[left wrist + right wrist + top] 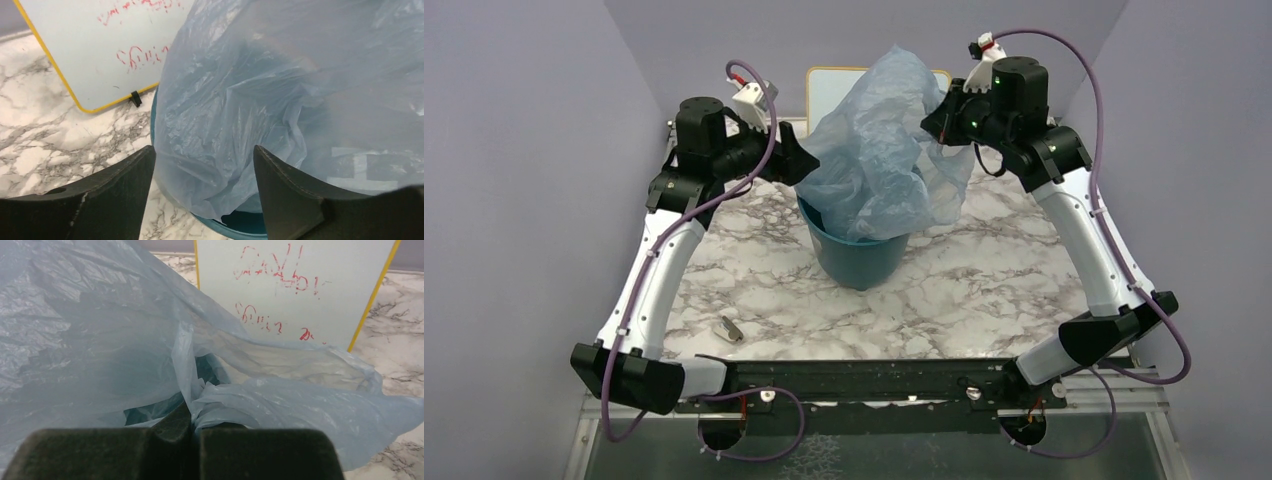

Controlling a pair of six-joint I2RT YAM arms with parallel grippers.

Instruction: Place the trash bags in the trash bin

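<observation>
Trash bags [886, 140] billow above the trash bin [861, 257] mid-table, only the lower folds inside; most remains to push down. Right end effector [190, 426] pinches the plastic; left end effector [204, 190] gapes empty beside it.

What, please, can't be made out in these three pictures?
- Bin inside: top view, bag covers its mouth.
- Whiteboard writing: wrist views, smudged, cut by edges.
- Small object on the table: top view, too small.
- Left gripper fingertips: top view, against bag.
</observation>
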